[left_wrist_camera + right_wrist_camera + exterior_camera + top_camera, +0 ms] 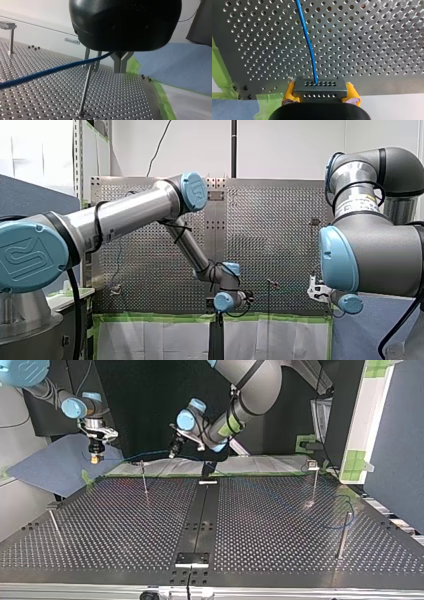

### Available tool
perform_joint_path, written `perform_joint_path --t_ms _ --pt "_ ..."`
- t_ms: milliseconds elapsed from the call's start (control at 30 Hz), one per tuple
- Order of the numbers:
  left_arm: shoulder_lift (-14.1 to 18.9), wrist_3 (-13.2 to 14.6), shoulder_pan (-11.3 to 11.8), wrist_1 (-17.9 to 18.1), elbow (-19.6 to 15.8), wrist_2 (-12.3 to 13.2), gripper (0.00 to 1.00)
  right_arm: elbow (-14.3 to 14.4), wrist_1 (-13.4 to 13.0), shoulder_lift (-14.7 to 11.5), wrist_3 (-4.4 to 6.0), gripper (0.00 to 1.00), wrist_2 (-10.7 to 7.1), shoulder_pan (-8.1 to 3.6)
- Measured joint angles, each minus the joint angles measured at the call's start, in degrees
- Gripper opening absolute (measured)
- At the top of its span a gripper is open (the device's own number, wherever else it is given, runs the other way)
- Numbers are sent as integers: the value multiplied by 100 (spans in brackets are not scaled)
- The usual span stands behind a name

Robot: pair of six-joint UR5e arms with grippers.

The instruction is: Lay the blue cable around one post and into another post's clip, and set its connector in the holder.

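Right gripper (320,93) is clamped on the connector (320,86), with a yellow pad (290,92) on each end, up off the table (374,50) near its taped edge. Blue cable (308,42) exits the connector face and runs out over the holes. Left gripper (106,65): the cable passes up under its black body, just beside a thin post (85,92). The grip point is hidden, so can't tell if it's clamped. In the top view the cable's far end is faint and loops near the right-hand post (343,535); around it or beside it, unclear.
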Motion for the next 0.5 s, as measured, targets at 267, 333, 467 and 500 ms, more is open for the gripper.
perform_joint_path --t_ms 267,333,467,500 --pt "-21 -8 69 -80 183 52 0 -306 218 252 -83 0 15 50" --pt "-20 -6 86 -86 188 53 0 -390 298 326 -113 0 15 51" --pt "-17 -4 118 -92 202 54 0 -543 509 400 -151 0 2 52" --pt "-17 -4 126 -98 212 54 0 -570 550 407 -155 0 0 54"
